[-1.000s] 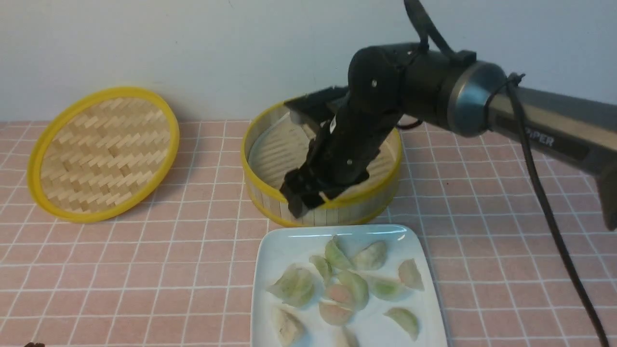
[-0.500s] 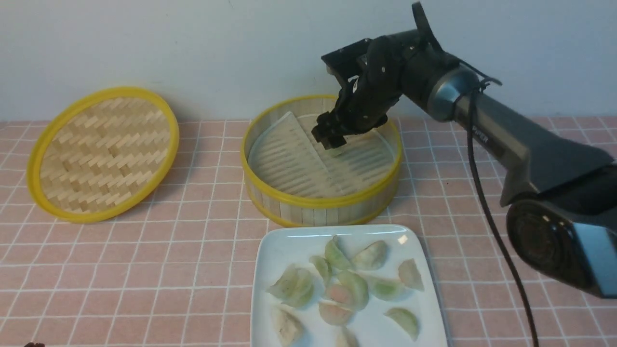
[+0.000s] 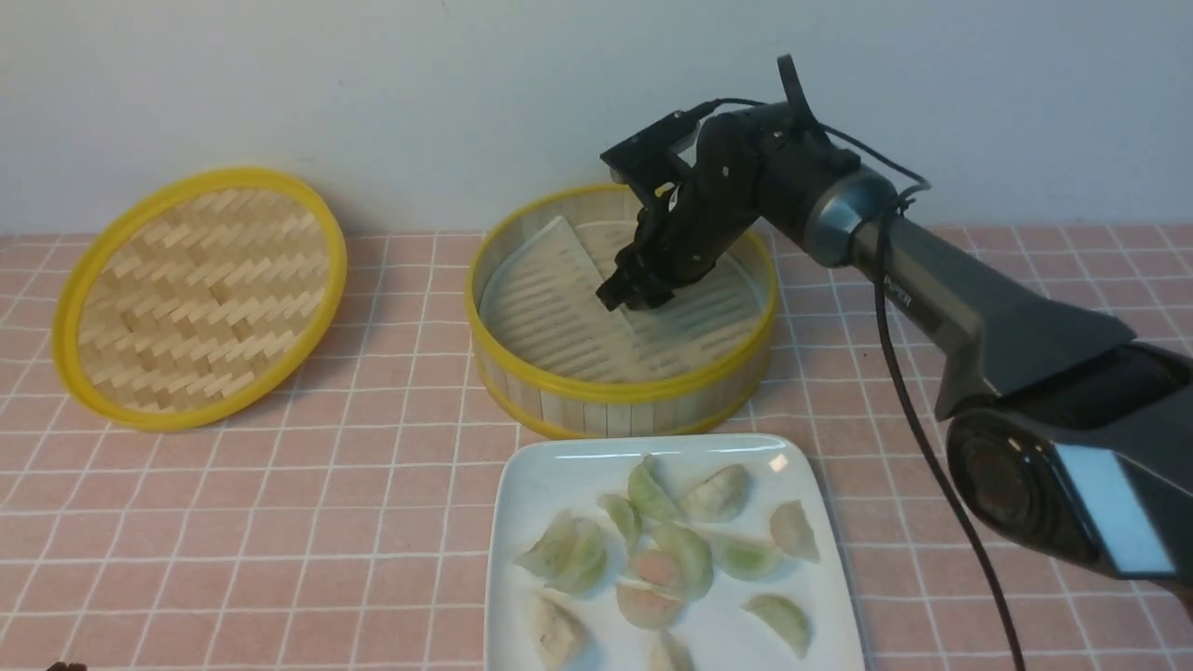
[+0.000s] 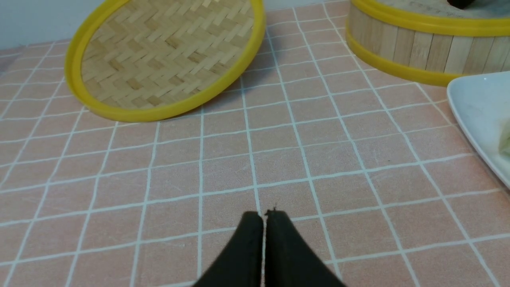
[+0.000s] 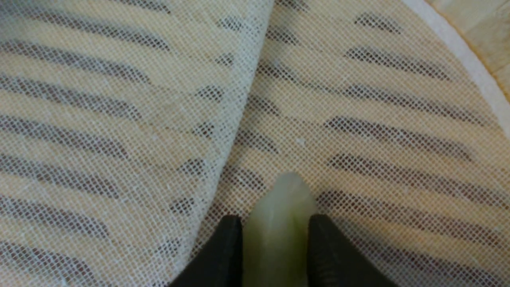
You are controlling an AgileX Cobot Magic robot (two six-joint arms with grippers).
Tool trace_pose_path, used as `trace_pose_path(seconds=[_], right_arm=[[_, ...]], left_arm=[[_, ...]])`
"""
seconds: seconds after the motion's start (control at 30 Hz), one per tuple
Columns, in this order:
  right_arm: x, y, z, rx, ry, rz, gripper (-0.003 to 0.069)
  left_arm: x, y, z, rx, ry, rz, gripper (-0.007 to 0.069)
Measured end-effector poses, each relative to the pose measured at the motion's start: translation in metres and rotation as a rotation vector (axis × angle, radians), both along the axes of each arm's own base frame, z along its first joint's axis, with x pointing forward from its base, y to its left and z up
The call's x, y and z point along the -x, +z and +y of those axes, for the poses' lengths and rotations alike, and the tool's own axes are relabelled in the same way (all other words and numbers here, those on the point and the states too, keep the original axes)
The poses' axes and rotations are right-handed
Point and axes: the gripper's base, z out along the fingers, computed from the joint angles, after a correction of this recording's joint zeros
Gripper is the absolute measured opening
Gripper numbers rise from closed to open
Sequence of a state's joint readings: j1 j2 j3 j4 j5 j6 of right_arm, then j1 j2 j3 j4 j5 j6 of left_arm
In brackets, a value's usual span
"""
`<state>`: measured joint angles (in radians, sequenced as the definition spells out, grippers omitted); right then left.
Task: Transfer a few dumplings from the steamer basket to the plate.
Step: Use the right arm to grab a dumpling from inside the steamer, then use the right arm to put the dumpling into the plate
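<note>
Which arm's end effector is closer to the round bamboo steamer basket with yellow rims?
Right. The right end effector is inside the round bamboo steamer basket, gripping a pale green dumpling. The left end effector is shut, raised over the pink tiled table, outside the basket.

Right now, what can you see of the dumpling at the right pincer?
The dumpling is pale green and translucent, seen edge-on as a narrow rounded ridge. The right pincer's two black fingers press its sides. It is over the white mesh liner on the steamer basket's slatted floor; whether it is lifted cannot be told.
</note>
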<state>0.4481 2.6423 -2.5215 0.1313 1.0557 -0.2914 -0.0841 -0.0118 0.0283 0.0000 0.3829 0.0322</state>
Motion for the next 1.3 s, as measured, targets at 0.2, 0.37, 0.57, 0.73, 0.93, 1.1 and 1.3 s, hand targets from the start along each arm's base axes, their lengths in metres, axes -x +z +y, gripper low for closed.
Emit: trace_pose_path(seconds=[0.2,0.37,0.57,0.73,0.93,1.1,1.3], right_arm=[[0.009,0.012,-0.004,0.028,0.005,0.067,0.0178],[0.017,0.032,-0.007,0.033,-0.009,0.108,0.0178],[0.025,0.058,-0.011,-0.005,-0.067,0.113,0.0178],[0.074,0.094,-0.033,0.021,-0.087,0.207,0.0178],[0.155,0.104,-0.058,-0.040,-0.105,0.415,0.0178],[0.214,0.063,-0.051,0.014,-0.066,0.576,0.0178],[0.229,0.033,-0.030,0.045,-0.019,0.534,0.0223]], left_arm=[[0.000,0.000,0.000,0.000,0.000,0.000,-0.0006],[0.000,0.000,0.000,0.000,0.000,0.000,-0.0006],[0.000,0.000,0.000,0.000,0.000,0.000,-0.0006],[0.000,0.000,0.000,0.000,0.000,0.000,-0.0006],[0.000,0.000,0.000,0.000,0.000,0.000,-0.0006],[0.000,0.000,0.000,0.000,0.000,0.000,-0.0006],[0.000,0.000,0.000,0.000,0.000,0.000,-0.0006]])
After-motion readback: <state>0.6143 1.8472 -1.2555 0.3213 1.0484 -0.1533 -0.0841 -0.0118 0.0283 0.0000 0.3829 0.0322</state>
